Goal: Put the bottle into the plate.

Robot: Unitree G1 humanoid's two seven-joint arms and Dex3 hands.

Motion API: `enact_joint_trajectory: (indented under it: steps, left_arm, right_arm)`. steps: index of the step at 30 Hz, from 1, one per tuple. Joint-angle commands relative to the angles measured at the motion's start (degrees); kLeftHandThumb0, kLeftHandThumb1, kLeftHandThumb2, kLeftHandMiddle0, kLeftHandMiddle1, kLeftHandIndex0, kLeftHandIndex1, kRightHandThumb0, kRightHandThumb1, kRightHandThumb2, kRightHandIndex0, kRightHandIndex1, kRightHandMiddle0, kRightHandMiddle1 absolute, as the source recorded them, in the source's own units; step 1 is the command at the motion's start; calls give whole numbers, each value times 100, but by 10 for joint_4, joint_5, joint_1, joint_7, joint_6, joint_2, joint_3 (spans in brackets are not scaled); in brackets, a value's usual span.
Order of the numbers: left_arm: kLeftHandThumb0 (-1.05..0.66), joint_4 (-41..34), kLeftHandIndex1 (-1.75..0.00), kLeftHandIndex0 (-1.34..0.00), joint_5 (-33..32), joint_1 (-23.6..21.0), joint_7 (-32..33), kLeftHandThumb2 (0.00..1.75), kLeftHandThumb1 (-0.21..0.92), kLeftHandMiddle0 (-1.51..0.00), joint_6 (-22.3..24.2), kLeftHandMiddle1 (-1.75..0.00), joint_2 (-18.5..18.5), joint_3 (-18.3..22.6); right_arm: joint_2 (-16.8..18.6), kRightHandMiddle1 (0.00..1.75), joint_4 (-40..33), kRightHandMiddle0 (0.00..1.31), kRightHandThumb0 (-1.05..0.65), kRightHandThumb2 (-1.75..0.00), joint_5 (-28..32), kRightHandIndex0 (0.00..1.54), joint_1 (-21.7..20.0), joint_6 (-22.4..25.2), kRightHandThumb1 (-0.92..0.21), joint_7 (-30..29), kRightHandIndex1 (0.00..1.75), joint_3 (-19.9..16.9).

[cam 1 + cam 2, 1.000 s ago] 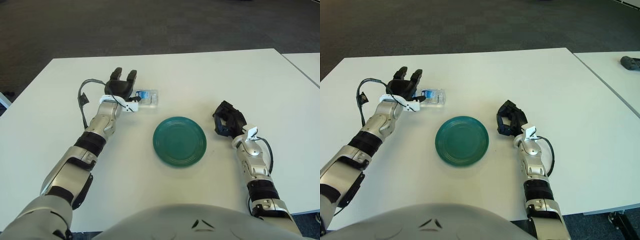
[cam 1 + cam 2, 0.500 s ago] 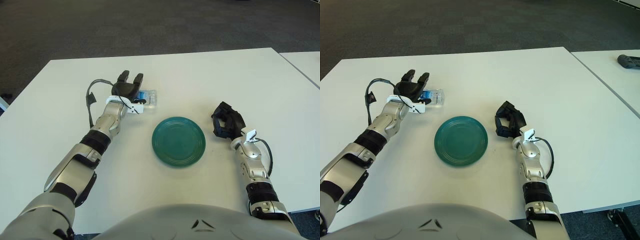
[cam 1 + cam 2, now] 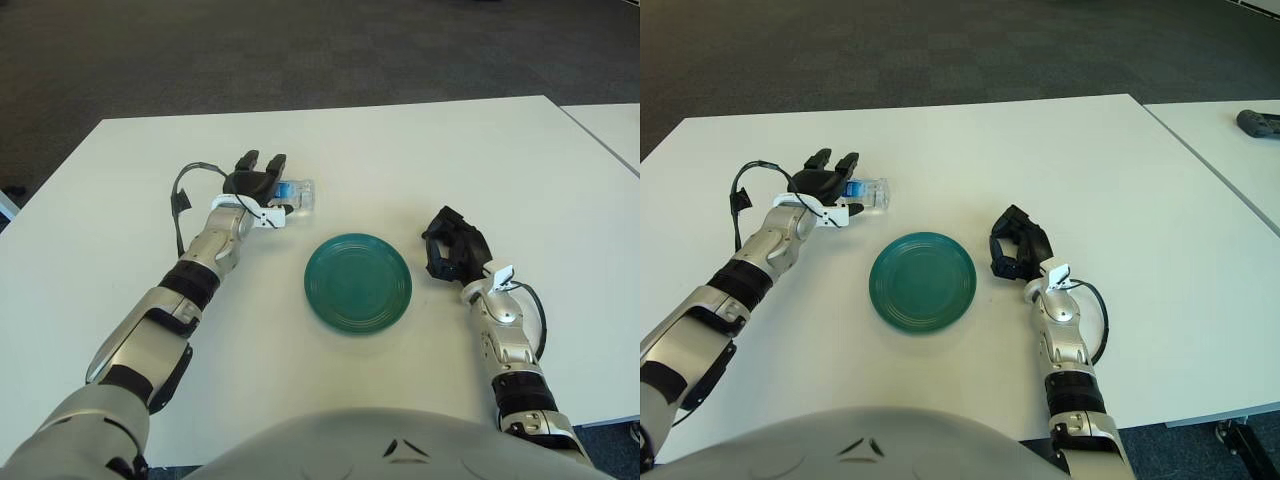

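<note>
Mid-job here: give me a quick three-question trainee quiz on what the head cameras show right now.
1. True or false: the bottle lies on the green plate.
2. Which hand is at the bottle? A) left hand B) right hand
3. Fill in: the right hand shows to the plate's ____ side.

Key: 1 false, the bottle lies on the table beyond the plate, to its left. 2 A, fingers over it, grasp not clearly closed. 3 right.
</note>
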Motion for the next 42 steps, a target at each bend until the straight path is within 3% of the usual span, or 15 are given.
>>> enact_joint_trajectory:
  steps: [1,14,26,36,40,42]
  left_arm:
    - [-105,12,0,0,-2,-8,1,62,92,0,0,0,4,-7]
    - [-105,41,0,0,7,-16,13,63,92,0,-1,0,4,-27]
    - [-105,139,-3,-5,5,-45,58,60,92,-5,1,-2,-20,-49]
    - [-105,239,-7,-7,19,-77,74,55,92,-9,1,-2,-36,-93]
    - [-105,297,-28,-2,28,-101,81,53,92,-18,-6,-3,-51,-117]
    - [-105,318,-59,-1,32,-110,82,50,92,-28,-9,-6,-55,-127]
  right_arm:
    - [8,175,5,55,-46,-121,11,115,21,24,-40,11,175,2]
    - [19,175,-17,56,-46,-122,18,116,36,20,-39,19,175,4]
    - [28,175,-64,58,-47,-126,19,113,64,31,-36,18,175,12]
    - [46,175,-111,60,-47,-129,29,111,97,29,-34,25,175,30]
    - [53,175,-124,61,-48,-130,29,112,110,19,-32,30,175,38]
    - [54,175,-133,61,-48,-131,29,112,117,19,-32,32,175,40]
